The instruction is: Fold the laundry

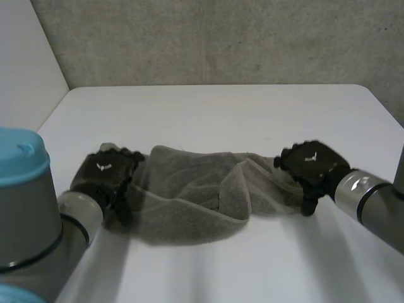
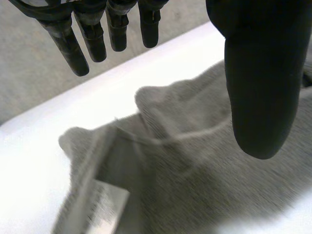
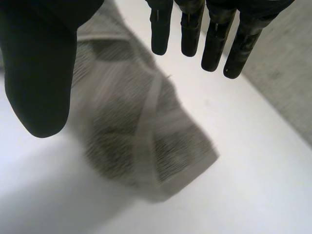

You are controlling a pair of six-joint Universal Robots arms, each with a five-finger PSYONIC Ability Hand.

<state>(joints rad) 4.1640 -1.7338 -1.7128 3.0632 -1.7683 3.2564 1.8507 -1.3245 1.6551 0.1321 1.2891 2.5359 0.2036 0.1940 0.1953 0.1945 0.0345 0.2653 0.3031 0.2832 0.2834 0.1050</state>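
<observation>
Head view: a grey towel (image 1: 189, 196) is seen bunched and partly doubled over on the white table (image 1: 221, 113), btwn the two hands. The left hand (image 1: 107, 173) is set at the towel's left end and the right hand (image 1: 312, 165) at its right end. Whether the cloth is touched cannot be told here.

Left wrist view: the left hand (image 2: 263, 73) is shown spread, fingers straight and thumb held apart, w/ nothing pinched. The towel (image 2: 195, 170) lies under the palm. A rumpled corner is seen near the fingertips and a white care label (image 2: 105, 204) on a hem further from them.

Right wrist view: the right hand (image 3: 39, 63) is likewise shown spread, nothing gripped. The towel (image 3: 141, 136) lies under the palm, its doubled end w/ a pale woven band clear of the fingertips.

Step, as judged: no tidy fold is made yet. The hands are placed for a grasp so the towel can be pulled flat first.

Next move, as judged: a corner or hem at each end of the towel must be pinched btwn thumb and fingers, pref. a single layer, and the ends then drawn apart evenly.
</observation>
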